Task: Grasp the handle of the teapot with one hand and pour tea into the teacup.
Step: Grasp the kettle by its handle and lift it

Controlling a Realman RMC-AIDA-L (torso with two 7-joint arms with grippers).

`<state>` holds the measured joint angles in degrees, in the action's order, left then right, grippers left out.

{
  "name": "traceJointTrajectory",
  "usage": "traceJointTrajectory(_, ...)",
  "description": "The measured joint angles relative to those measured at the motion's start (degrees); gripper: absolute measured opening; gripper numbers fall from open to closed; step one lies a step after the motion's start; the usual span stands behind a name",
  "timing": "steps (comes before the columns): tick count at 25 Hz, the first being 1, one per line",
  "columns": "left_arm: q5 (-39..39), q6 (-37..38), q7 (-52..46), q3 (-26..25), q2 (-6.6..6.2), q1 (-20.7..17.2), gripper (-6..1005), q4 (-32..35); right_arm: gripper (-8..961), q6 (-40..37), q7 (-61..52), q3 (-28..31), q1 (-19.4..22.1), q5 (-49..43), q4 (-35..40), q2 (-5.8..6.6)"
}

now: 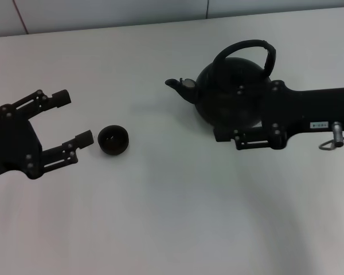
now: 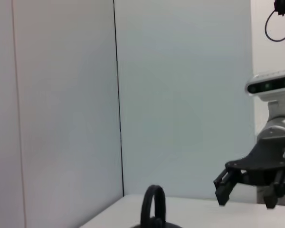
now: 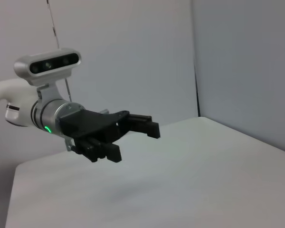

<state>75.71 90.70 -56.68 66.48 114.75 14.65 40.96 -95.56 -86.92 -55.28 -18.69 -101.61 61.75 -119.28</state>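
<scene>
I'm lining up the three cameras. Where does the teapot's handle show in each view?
Head view: the handle arches over the teapot, upper right, just beyond the right gripper.
Left wrist view: the hoop rises at the bottom edge, centre.
Right wrist view: not in it.
Shared landmark: the white table, in all three.

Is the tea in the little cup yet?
Not yet. The teapot stands upright on the table, spout towards the teacup, apart from it. The right gripper is over the teapot, below its handle, not gripping it. The left gripper is open beside the teacup. Grasping, lifting and pouring remain.
</scene>
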Motion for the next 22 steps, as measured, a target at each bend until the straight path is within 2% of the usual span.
traceJointTrajectory(1,0.0,0.0,0.0,0.0,0.00,0.0,799,0.0,696,-0.2,0.0,0.0,0.9,0.3,0.8,-0.06)
traceJointTrajectory(2,0.5,1.7,-0.5,0.0,-1.03,-0.4,799,-0.1,696,-0.5,0.0,0.0,1.9,0.8,1.7,-0.11)
traceJointTrajectory(3,1.4,1.8,-0.5,-0.1,-1.17,-0.5,799,-0.1,696,-0.9,0.0,0.1,3.8,1.8,3.5,-0.17)
traceJointTrajectory(4,1.4,1.8,-0.5,-0.1,-1.17,-0.5,799,-0.1,696,-0.9,0.0,0.1,3.8,1.8,3.5,-0.17)
traceJointTrajectory(7,4.4,2.1,-0.5,-1.6,-1.26,-0.4,799,-0.1,696,-1.0,-0.1,0.2,7.5,4.0,6.4,-0.24)
traceJointTrajectory(8,5.4,2.2,-0.5,-2.1,-1.25,-0.3,799,-0.2,696,-0.8,-0.2,0.6,9.9,5.2,8.1,-0.36)
traceJointTrajectory(10,5.4,2.2,-0.5,-2.1,-1.25,-0.3,799,-0.2,696,-0.7,-0.3,0.9,11.0,5.6,8.8,-0.41)
traceJointTrajectory(13,8.4,2.1,-0.5,-3.2,-1.06,0.4,799,-0.2,696,-0.7,-0.6,3.7,14.7,6.7,10.9,-0.60)
traceJointTrajectory(22,11.7,1.8,-1.0,-3.3,-0.96,1.8,799,-0.2,696,0.6,-0.3,13.1,16.4,7.3,10.3,-0.64)
